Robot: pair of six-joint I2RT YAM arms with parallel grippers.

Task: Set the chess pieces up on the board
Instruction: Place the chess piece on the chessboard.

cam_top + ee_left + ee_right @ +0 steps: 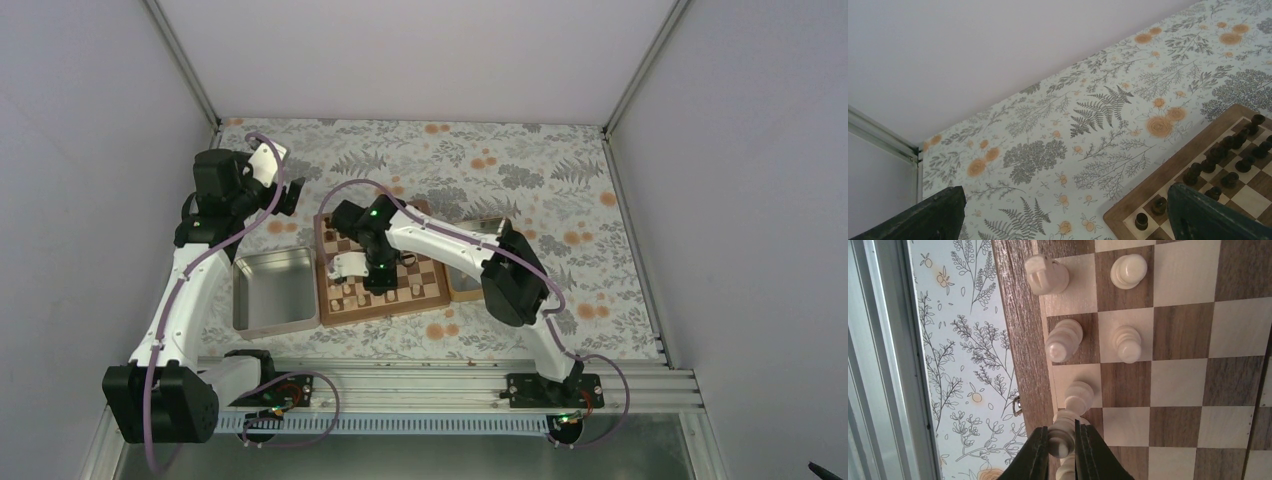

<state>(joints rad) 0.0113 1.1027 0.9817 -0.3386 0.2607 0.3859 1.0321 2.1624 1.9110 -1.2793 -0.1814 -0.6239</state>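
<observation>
The chessboard (432, 297) lies mid-table, with dark pieces (1228, 160) on its far rows. In the right wrist view, several pale chess pieces stand on the board's edge rows (1168, 385): a knight (1046, 274), a pawn (1128, 271), two more (1064, 340) (1126, 343), and one just ahead of the fingers (1079, 394). My right gripper (1061, 442) is shut on a pale piece (1061, 436) over the board's edge row, also in the top view (378, 283). My left gripper (1063, 220) is open and empty, above the tablecloth off the board's far left corner (293, 197).
A shiny metal tray (272, 290) sits left of the board. A wooden-rimmed tray (466, 287) lies at the board's right, mostly under my right arm. Floral tablecloth (560, 190) surrounds them, with enclosure walls on three sides. A metal latch (1017, 405) sticks out of the board's edge.
</observation>
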